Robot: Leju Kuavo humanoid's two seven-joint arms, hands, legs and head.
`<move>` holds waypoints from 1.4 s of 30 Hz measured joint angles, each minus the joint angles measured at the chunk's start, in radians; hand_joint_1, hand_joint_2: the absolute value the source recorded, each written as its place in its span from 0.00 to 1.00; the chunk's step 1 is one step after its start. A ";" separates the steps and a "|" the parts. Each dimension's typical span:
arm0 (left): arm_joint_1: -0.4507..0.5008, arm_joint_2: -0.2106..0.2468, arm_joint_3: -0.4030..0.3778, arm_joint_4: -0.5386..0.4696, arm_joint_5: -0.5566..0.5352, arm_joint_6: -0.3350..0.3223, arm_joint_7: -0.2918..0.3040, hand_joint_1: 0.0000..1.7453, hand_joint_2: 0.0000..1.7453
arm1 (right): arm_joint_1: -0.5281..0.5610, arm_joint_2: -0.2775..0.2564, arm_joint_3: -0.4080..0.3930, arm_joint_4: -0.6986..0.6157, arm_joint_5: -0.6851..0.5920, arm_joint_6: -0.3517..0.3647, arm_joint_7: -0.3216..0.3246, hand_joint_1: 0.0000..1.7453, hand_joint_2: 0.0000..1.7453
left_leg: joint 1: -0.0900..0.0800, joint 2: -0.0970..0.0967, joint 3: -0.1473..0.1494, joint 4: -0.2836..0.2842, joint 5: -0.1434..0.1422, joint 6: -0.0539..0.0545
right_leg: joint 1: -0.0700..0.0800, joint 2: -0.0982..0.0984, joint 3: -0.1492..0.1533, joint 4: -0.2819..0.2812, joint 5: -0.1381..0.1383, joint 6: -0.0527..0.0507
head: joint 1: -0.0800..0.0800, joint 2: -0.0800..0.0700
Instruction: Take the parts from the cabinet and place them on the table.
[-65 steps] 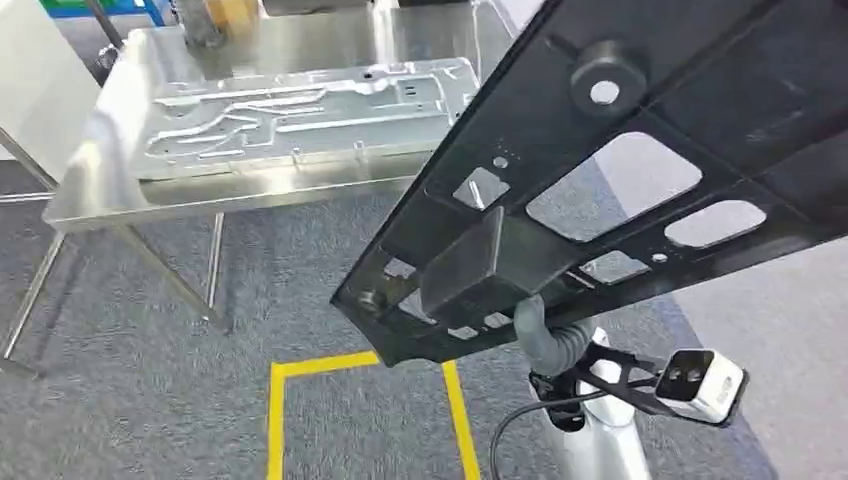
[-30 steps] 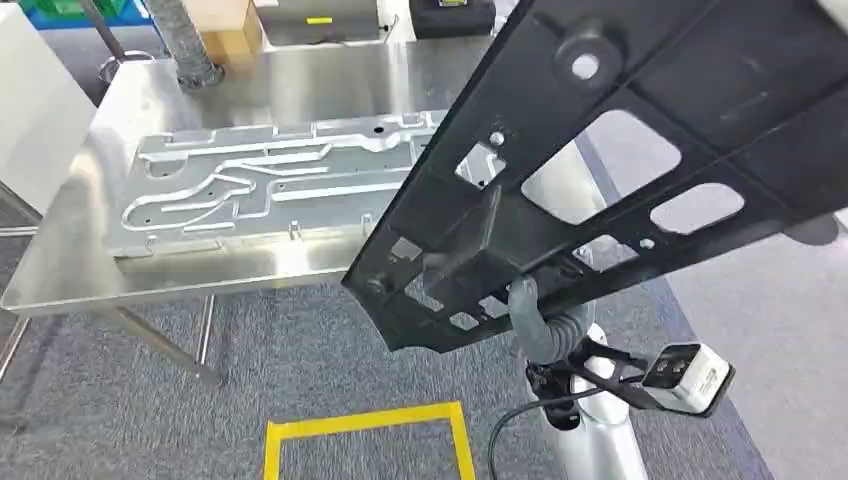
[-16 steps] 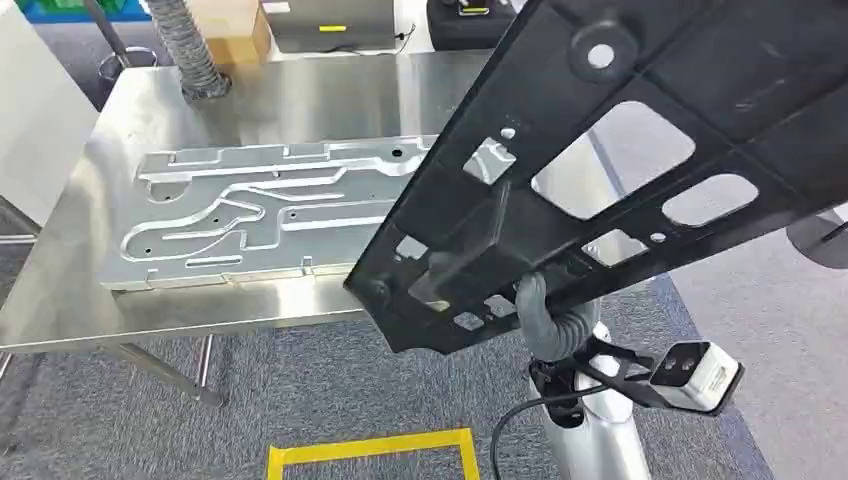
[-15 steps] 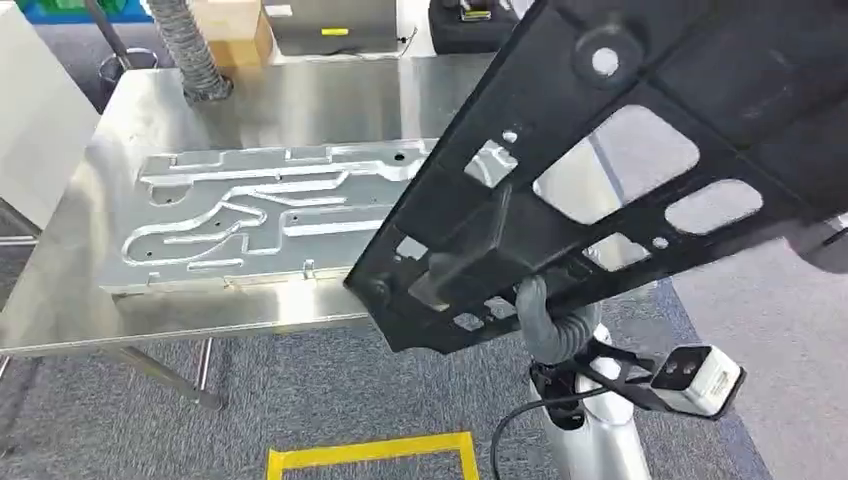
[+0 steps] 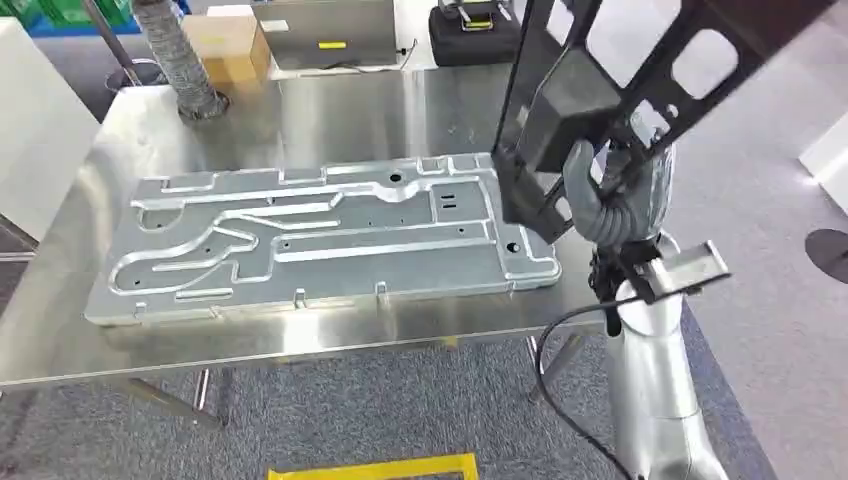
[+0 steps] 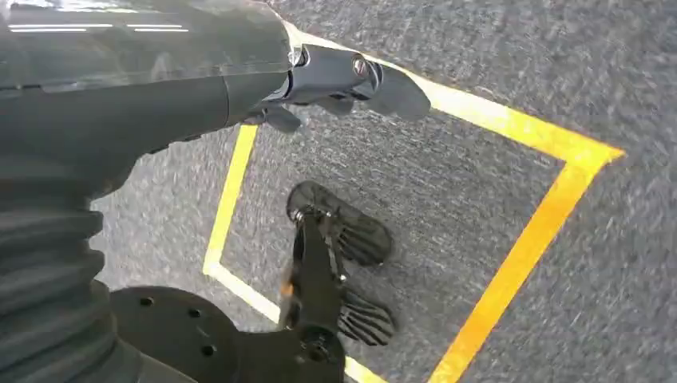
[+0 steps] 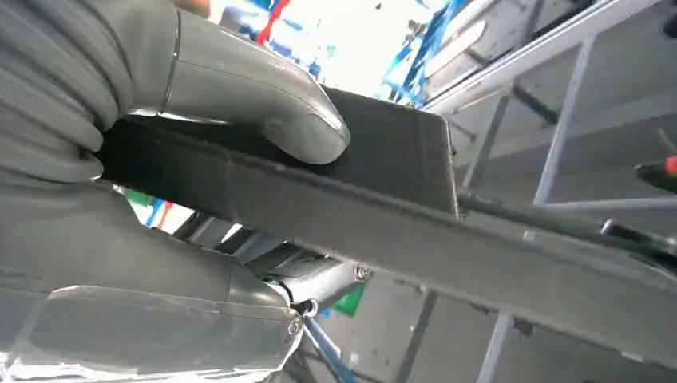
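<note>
A long black frame part (image 5: 610, 70) with cut-out windows is gripped by my right hand (image 5: 608, 198). It is tilted steeply upward over the right end of the steel table (image 5: 350, 105). In the right wrist view the thumb (image 7: 263, 104) presses on the black part (image 7: 383, 207) and the fingers wrap under it. A large silver machined plate (image 5: 320, 235) lies flat on the table, just left of the held part. My left hand (image 6: 335, 76) hangs over the floor with nothing in it, its fingers loosely extended.
At the table's far edge stand a corrugated hose (image 5: 172, 50), a cardboard box (image 5: 228, 45), a grey case (image 5: 330, 30) and a black bag (image 5: 470, 30). A white cabinet (image 5: 30, 130) flanks the table's left. Yellow tape (image 5: 370, 468) marks the carpet.
The view has shifted closer to the table. My right hand has lifted the black part and swung it from a flat slant to steeply upright above the table's right end.
</note>
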 joint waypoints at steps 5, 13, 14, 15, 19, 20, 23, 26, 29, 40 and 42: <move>0.005 0.001 0.001 0.000 0.000 -0.005 -0.005 0.00 1.00 | -0.058 -0.023 0.003 0.096 0.094 -0.070 0.039 1.00 1.00 | 0.004 0.003 -0.144 0.184 -0.044 -0.014 | 0.003 -0.001 0.008 0.002 -0.013 -0.005 | 0.000 0.000; 0.006 0.004 0.001 0.000 -0.001 -0.006 -0.006 0.00 1.00 | -0.121 -0.050 0.006 0.178 0.109 -0.089 0.049 1.00 1.00 | 0.003 0.004 -0.050 -0.092 0.116 0.034 | 0.011 0.000 0.013 0.007 -0.019 0.029 | 0.000 0.000; 0.005 0.003 0.001 0.000 -0.001 -0.006 -0.006 0.00 1.00 | -0.125 -0.054 0.006 0.182 0.109 -0.090 0.049 1.00 1.00 | 0.005 0.005 -0.048 -0.096 0.121 0.036 | 0.006 0.001 0.009 0.021 -0.034 0.035 | 0.000 0.000; 0.003 0.003 0.001 0.000 -0.001 -0.006 -0.006 0.00 1.00 | -0.132 -0.055 0.007 0.186 0.109 -0.091 0.049 1.00 1.00 | 0.005 0.006 -0.048 -0.096 0.122 0.041 | 0.005 -0.001 -0.012 0.071 -0.071 0.040 | 0.000 0.000; 0.004 0.003 0.001 0.000 -0.001 -0.009 -0.006 0.00 1.00 | -0.135 -0.063 0.012 0.209 0.169 -0.120 0.073 1.00 1.00 | 0.005 0.005 -0.051 -0.095 0.121 0.042 | -0.006 -0.001 -0.131 0.336 -0.177 0.055 | 0.000 0.000; 0.005 0.003 0.001 0.000 -0.003 -0.010 -0.006 0.00 1.00 | -0.142 -0.066 0.020 0.217 0.212 -0.135 0.092 1.00 1.00 | 0.005 0.004 -0.050 -0.094 0.121 0.041 | -0.010 -0.002 -0.120 0.313 -0.155 0.056 | 0.000 0.000; 0.002 0.003 0.001 0.000 -0.011 -0.016 -0.006 0.00 1.00 | -0.231 -0.067 0.084 0.304 0.412 -0.167 0.178 1.00 1.00 | 0.005 0.005 -0.050 -0.083 0.114 0.031 | -0.016 -0.003 0.013 0.054 -0.033 0.054 | 0.000 0.000; -0.009 0.003 0.000 0.000 -0.023 -0.017 -0.006 0.00 1.00 | -0.351 -0.049 0.226 0.487 0.699 -0.205 0.263 1.00 1.00 | -0.001 0.010 -0.057 -0.080 0.112 0.014 | -0.008 0.001 0.024 0.022 -0.045 0.036 | 0.000 0.000; -0.014 0.003 -0.003 0.000 -0.037 -0.023 -0.005 0.00 1.00 | -0.419 0.012 0.376 0.666 0.908 -0.234 0.349 1.00 1.00 | 0.006 0.010 -0.058 -0.076 0.105 -0.006 | -0.009 -0.001 0.028 0.010 -0.037 0.011 | 0.000 0.000; -0.013 0.002 -0.021 0.000 -0.052 -0.027 0.001 0.00 1.00 | -0.482 0.188 0.689 1.134 1.153 -0.195 0.488 1.00 1.00 | 0.000 0.008 -0.079 -0.076 0.125 0.002 | 0.009 -0.006 0.021 0.025 -0.049 0.008 | 0.000 0.000; -0.008 0.002 -0.021 0.000 -0.050 -0.024 0.002 0.00 1.00 | -0.484 0.194 0.700 1.170 1.149 -0.195 0.492 1.00 1.00 | 0.000 0.007 -0.083 -0.071 0.124 0.009 | 0.008 -0.007 0.021 0.020 -0.046 0.016 | 0.000 0.000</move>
